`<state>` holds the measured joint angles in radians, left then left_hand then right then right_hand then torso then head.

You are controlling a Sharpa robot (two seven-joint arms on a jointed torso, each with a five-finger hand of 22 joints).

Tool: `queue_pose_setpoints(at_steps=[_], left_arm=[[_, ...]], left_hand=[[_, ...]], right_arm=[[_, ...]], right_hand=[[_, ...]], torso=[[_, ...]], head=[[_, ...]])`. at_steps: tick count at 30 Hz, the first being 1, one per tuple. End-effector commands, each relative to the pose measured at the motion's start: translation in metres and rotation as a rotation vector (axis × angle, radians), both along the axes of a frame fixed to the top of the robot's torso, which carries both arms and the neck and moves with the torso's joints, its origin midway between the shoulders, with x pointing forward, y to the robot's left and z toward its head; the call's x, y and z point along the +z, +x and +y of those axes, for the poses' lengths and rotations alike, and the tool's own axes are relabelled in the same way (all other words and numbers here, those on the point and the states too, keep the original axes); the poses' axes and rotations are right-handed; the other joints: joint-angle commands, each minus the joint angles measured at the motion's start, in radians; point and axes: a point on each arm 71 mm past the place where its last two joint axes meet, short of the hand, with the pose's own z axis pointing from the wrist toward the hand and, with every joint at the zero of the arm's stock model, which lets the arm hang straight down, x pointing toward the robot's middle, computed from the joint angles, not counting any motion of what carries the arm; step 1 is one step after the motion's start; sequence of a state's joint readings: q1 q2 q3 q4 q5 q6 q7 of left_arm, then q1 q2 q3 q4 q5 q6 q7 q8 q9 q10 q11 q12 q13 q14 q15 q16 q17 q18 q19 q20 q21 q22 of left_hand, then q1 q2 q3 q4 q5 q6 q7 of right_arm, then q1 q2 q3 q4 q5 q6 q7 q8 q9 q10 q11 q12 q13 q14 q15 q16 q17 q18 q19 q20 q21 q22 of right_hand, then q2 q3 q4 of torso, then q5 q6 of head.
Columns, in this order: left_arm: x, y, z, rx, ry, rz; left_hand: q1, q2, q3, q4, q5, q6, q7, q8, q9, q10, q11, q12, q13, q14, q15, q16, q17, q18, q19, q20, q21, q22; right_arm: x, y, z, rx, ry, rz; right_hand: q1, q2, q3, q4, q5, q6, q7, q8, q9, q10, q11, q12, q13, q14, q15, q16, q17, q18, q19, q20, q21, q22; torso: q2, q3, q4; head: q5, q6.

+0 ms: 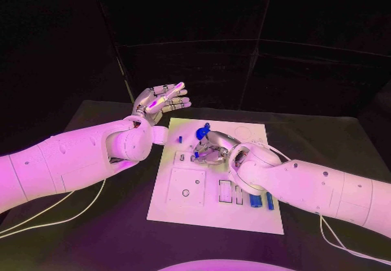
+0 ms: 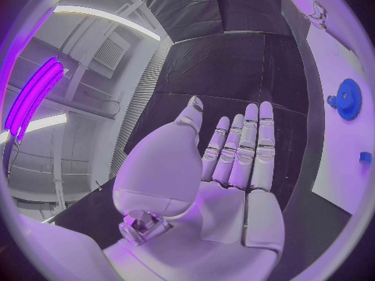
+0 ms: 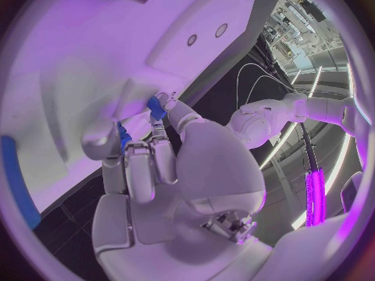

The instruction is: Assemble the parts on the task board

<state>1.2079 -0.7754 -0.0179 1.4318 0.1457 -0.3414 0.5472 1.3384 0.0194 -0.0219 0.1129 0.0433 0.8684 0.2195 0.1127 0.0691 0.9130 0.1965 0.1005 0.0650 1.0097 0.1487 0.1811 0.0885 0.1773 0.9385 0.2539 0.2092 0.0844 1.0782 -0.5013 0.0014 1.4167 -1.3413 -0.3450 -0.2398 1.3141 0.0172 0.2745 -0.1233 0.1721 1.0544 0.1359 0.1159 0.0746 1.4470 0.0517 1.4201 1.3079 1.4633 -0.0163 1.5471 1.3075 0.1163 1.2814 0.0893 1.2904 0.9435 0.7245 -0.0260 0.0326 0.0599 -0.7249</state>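
Just off the task board far-left corner, left hand spread.

No readable text, labels, brands or nos. anywhere; task board has only outlines and holes, no legible print; nothing legible on the arms either.
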Motion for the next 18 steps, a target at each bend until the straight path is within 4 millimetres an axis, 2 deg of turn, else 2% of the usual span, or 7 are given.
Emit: queue_pose_setpoints(at_steps=[1, 16, 18], left_arm=[[0.0018, -0.0002, -0.0007, -0.011, -0.004, -0.008], [0.0017, -0.0002, -0.0002, -0.009, -0.003, -0.008], [0.0017, -0.0003, 0.0001, -0.008, -0.003, -0.008]], left_hand=[[-0.001, 0.012, 0.002, -0.006, 0.003, 0.007, 0.022, -0.005, -0.001, 0.010, -0.001, -0.005, -0.001, 0.010, 0.000, -0.007, -0.002, 0.004, 0.005, -0.001, -0.005, -0.001], [-0.002, 0.012, 0.001, -0.006, 0.003, 0.007, 0.021, -0.006, -0.001, 0.010, -0.001, -0.005, -0.001, 0.010, 0.000, -0.007, -0.002, 0.004, 0.006, -0.001, -0.006, -0.002], [-0.002, 0.012, 0.001, -0.006, 0.003, 0.007, 0.021, -0.006, -0.001, 0.010, -0.001, -0.005, -0.001, 0.010, 0.000, -0.007, -0.002, 0.004, 0.006, -0.001, -0.006, -0.002]], right_arm=[[-0.0031, 0.0004, -0.0015, 0.007, -0.031, 0.016], [-0.0048, 0.0003, -0.0032, 0.008, -0.046, 0.030], [-0.0059, 0.0004, -0.0053, 0.006, -0.058, 0.038]], right_hand=[[-0.007, 0.002, 0.003, 0.004, -0.003, 0.006, -0.001, 0.002, 0.001, 0.006, -0.003, 0.006, 0.086, 0.095, -0.007, 0.003, 0.206, -0.002, 0.001, -0.005, 0.005, -0.001], [-0.007, 0.002, 0.003, 0.004, -0.003, 0.006, -0.001, 0.002, 0.001, 0.006, -0.003, 0.006, 0.086, 0.095, -0.007, 0.003, 0.206, -0.002, 0.001, -0.005, 0.005, -0.001], [-0.009, -0.001, 0.003, 0.003, -0.003, 0.006, -0.002, 0.001, 0.000, 0.006, -0.003, 0.006, 0.086, 0.095, -0.007, 0.003, 0.207, -0.002, 0.002, -0.005, 0.005, 0.000]], torso=[[0.000, 0.0007, 0.0007], [-0.001, 0.0004, -0.0014], [-0.001, -0.0003, 0.0014]], head=[[-0.001, -0.004], [-0.003, -0.009], [-0.006, -0.012]])
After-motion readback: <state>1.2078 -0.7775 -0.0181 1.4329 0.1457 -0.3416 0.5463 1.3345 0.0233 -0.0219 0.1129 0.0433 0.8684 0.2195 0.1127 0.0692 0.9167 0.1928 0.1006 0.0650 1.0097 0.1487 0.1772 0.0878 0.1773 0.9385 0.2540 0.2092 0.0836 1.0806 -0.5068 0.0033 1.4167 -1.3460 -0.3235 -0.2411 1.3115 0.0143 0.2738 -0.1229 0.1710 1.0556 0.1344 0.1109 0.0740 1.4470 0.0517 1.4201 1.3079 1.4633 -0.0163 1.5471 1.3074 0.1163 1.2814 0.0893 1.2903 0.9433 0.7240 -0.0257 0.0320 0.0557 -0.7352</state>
